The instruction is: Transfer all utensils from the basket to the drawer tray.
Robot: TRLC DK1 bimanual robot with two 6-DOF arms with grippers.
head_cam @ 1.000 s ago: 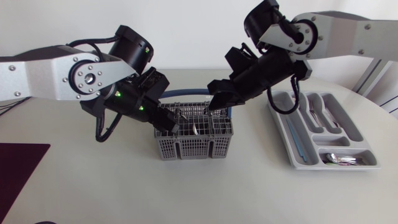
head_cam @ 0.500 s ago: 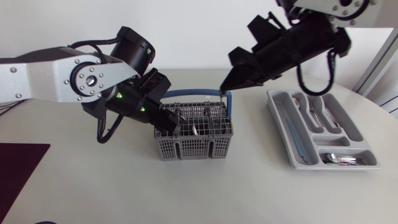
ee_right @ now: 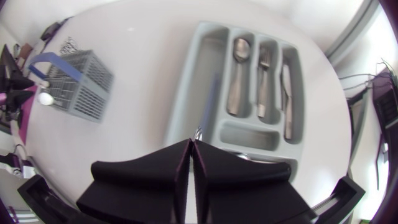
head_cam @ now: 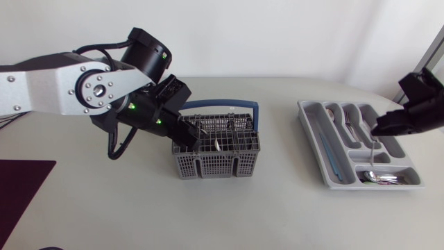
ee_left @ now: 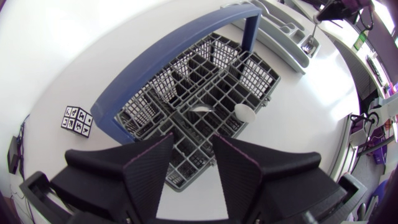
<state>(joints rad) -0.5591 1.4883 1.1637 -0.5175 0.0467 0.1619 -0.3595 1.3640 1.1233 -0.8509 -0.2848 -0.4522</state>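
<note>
Partway: right pincer (head_cam: 378, 130) clenched on a thin utensil (head_cam: 373, 149) above the drawer tray (head_cam: 306, 123). Spoons (head_cam: 217, 144) are left in the basket (head_cam: 208, 165), where the left pincer (ee_left: 193, 142) is released.

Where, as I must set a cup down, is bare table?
Between the basket and the tray, and in front of both. Crowded: the left gripper at the basket, the right gripper over the tray.

Robotics lab bench, silver-grey left arm (head_cam: 55, 87) at frame left, right arm (head_cam: 424, 90) at the right edge, white table (head_cam: 277, 208), tag-printed cube (ee_left: 77, 119) beside the basket (ee_left: 149, 73).
</note>
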